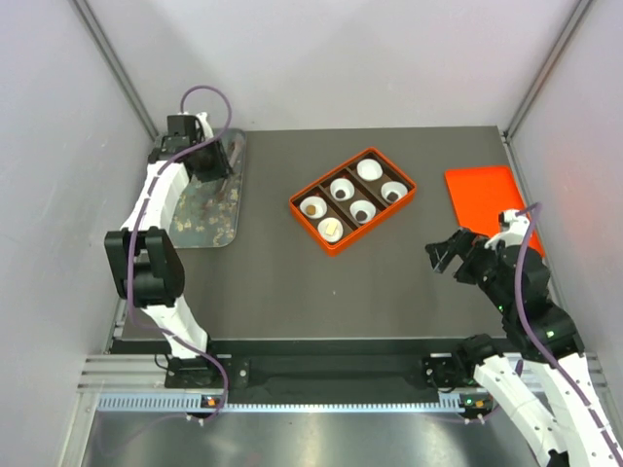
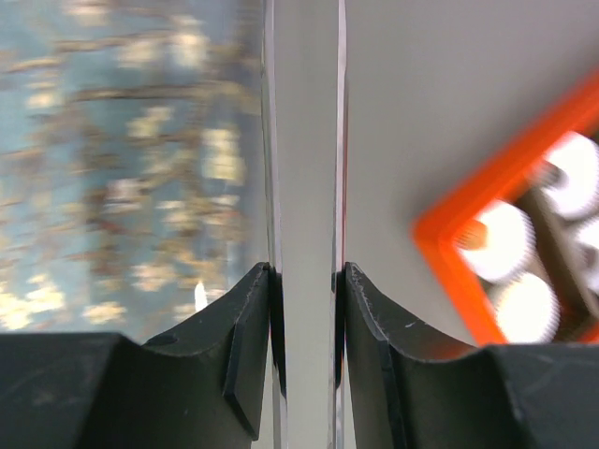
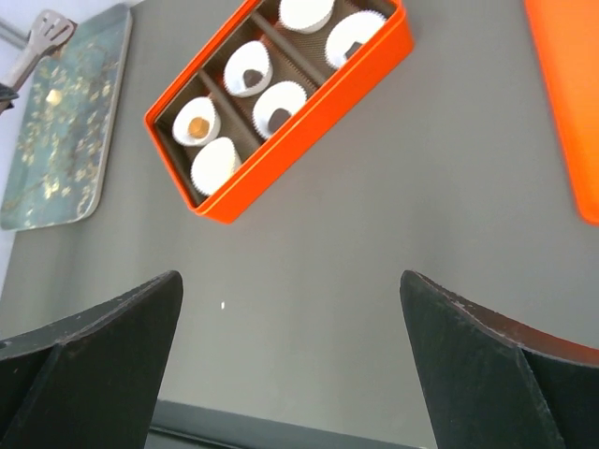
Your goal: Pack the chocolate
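My left gripper (image 2: pixel 307 276) is shut on the thin metal tongs (image 2: pixel 340 140), whose two blades run straight out between its fingers. It hangs over the patterned tray (image 1: pixel 204 219) at the far left. One small cream chocolate (image 3: pixel 54 95) lies on that tray near the tongs' tip (image 3: pixel 45 34). The orange box (image 1: pixel 297 204) holds white paper cups: a tan chocolate (image 3: pixel 197 125), a cream one (image 1: pixel 331 230) and dark ones (image 3: pixel 254 72) sit in them. My right gripper (image 3: pixel 292 355) stands open and empty above bare table, near right of the box.
An orange lid (image 1: pixel 492 199) lies flat at the right edge, just beyond my right arm. Grey walls close in the table on the left, back and right.
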You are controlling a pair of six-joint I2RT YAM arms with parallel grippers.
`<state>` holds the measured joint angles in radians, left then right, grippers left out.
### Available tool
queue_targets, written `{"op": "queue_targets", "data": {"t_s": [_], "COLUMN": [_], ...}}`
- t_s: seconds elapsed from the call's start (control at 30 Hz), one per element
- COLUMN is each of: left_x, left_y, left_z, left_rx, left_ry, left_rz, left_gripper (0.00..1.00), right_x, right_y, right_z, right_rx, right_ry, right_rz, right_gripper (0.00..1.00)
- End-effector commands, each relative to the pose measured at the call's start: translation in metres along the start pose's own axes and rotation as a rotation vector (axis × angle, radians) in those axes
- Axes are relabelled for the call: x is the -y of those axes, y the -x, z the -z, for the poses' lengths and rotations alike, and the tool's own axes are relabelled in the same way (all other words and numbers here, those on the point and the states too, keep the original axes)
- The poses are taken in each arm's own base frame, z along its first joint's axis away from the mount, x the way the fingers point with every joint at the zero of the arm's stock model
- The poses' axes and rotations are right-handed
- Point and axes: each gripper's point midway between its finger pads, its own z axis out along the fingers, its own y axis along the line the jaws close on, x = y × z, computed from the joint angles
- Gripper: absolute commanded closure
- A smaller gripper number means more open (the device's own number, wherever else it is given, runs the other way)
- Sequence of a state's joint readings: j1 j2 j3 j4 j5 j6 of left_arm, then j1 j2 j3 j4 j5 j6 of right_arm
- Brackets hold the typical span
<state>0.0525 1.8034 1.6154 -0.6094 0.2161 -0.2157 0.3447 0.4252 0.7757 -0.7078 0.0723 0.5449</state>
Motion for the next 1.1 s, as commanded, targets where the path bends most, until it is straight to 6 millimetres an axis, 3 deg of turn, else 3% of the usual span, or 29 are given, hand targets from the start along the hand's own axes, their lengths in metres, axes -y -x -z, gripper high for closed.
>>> {"op": "queue_targets", "data": {"t_s": [0.0,0.13,0.33,0.57,0.6,0.87,1.07], "left_x": [0.066,0.130,0.207,0.269,0.280,0.316,0.312], "left_y": [0.005,-0.009,-0.027,-0.040,-0.049,-0.079,-0.098], "left_z": [0.036,0.050,0.056,0.053,0.047,0.012,-0.027], "left_rx": [0.041,0.041,0.041,0.072,0.057,0.015,-0.010], "left_ry": [-0.168,-0.276,-0.394,-0.504,-0.515,-0.515,-0.412], "left_rz": [-0.061,-0.147,-0.253,-0.316,-0.333,-0.422,-0.488], "left_gripper": [0.72,0.72,0.72,0.72,0.72,0.72,0.72], "right_x": [0.001,-0.002,-0.007,0.002,0.002,0.003,0.003], "right_y": [0.029,0.039,0.051,0.049,0.048,0.047,0.042], "right_z": [0.013,0.016,0.027,0.027,0.025,0.017,0.009], "right_rx": [0.074,0.096,0.130,0.123,0.116,0.098,0.076], "right_ry": [-0.049,-0.053,-0.041,-0.084,-0.090,-0.108,-0.107], "right_rz": [0.042,0.038,0.018,0.026,0.029,0.033,0.032], "right_gripper": [0.00,0.00,0.00,0.00,0.00,0.00,0.00]}}
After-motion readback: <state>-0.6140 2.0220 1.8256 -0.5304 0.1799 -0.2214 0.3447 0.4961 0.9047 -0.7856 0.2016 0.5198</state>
